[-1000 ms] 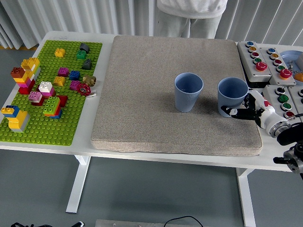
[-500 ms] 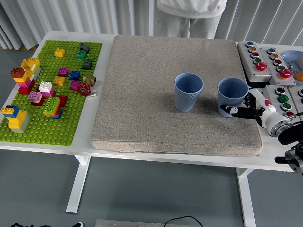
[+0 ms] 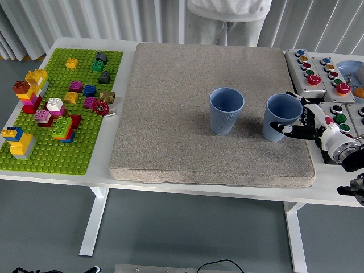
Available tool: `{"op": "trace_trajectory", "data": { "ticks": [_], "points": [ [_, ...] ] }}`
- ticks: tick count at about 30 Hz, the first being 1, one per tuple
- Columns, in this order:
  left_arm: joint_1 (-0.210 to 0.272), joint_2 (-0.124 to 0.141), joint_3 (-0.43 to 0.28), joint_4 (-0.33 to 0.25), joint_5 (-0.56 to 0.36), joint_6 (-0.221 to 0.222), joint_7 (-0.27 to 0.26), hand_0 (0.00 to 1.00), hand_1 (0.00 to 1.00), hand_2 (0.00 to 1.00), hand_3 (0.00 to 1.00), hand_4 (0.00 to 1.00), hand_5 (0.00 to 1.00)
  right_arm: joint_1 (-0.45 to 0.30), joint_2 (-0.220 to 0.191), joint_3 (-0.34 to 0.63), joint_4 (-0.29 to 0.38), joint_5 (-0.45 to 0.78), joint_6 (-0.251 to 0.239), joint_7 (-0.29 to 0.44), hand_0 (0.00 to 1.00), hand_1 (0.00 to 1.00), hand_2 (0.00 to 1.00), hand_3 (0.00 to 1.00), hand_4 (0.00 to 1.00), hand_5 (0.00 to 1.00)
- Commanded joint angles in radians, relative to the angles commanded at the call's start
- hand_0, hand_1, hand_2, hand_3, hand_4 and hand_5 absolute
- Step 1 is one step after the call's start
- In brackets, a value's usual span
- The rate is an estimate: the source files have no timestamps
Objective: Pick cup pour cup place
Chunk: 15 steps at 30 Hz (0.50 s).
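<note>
Black-fingered right hand (image 3: 304, 122) wraps the right blue cup (image 3: 281, 117), slightly tilted.

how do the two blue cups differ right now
The left cup stands free and upright near the mat's middle; the right cup sits by the mat's right edge, tilted slightly, with the right hand wrapped around it. Both are blue, ribbed, open-topped and similar in size.
</note>
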Motion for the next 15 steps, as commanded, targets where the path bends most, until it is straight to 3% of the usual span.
{"op": "trace_trajectory", "data": {
  "ticks": [15],
  "points": [
    [0.004,0.000,0.004,0.000,-0.007,0.000,-0.001,0.783,0.817,0.834,0.762,0.500,0.998,-0.029,-0.034,0.016,0.027,-0.001,0.005,-0.002,0.966,0.929,0.998,0.993,0.879,0.320]
  ]
}}
